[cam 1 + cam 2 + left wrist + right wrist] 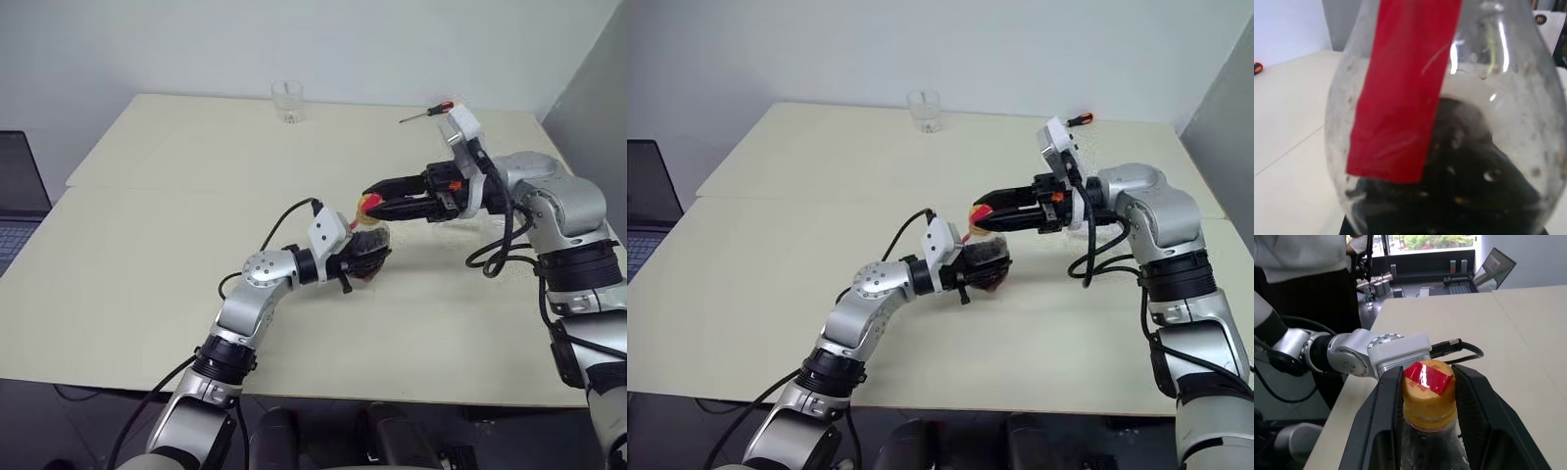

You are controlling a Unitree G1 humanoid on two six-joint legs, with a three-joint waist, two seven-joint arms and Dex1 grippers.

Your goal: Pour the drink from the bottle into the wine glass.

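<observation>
The small clear bottle (372,241) is held just above the table's middle, with my left gripper (364,262) shut around its rounded body. Dark drink (1459,186) fills its lower part, and a red tag (1400,93) runs down its side. My right gripper (376,205) reaches in level from the right. Its two black fingers (1383,406) are shut on either side of the yellow cap (1428,391), which has a red sticker on top. The wine glass is partly hidden behind my right gripper's wrist.
A short clear tumbler (287,101) stands at the table's far edge. A red-handled screwdriver (428,113) lies at the far right. A laptop (15,196) sits off the table's left side. A person (1308,264) stands behind my left arm in the right wrist view.
</observation>
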